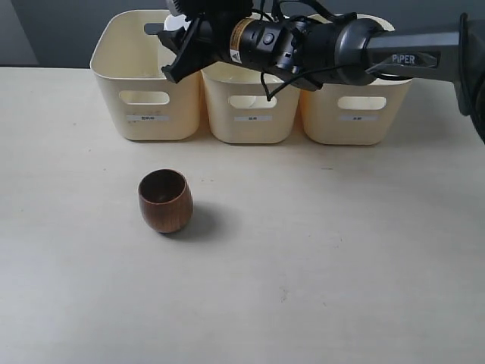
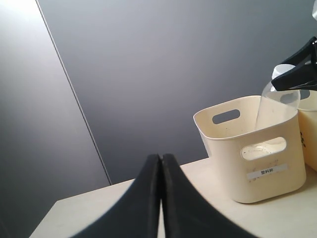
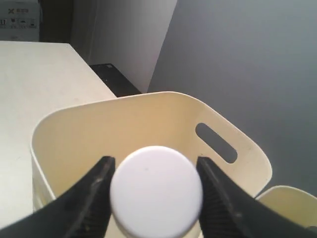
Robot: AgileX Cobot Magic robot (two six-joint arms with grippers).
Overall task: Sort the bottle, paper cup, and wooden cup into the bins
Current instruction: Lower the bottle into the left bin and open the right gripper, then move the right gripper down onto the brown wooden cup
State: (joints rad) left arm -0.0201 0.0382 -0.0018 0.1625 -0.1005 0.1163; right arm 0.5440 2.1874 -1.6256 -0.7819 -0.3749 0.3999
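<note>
Right gripper [image 3: 153, 166] clamps bottle [image 3: 156, 198] by its cap over leftmost bin [image 3: 124, 124]; left wrist view shows the bottle body inside. Left gripper [image 2: 161, 157] fingers together. Arm [image 1: 379, 45] reads PIPER.

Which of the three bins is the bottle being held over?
The leftmost bin in the exterior view: the bottle dips below its rim, clear of the middle bin and right bin.

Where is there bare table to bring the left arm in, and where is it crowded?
Bare table lies all round the wooden cup: wide to its right, a strip between it and the bins, more in front. Crowded only at the back, where the right gripper holds the bottle over the left bin.
</note>
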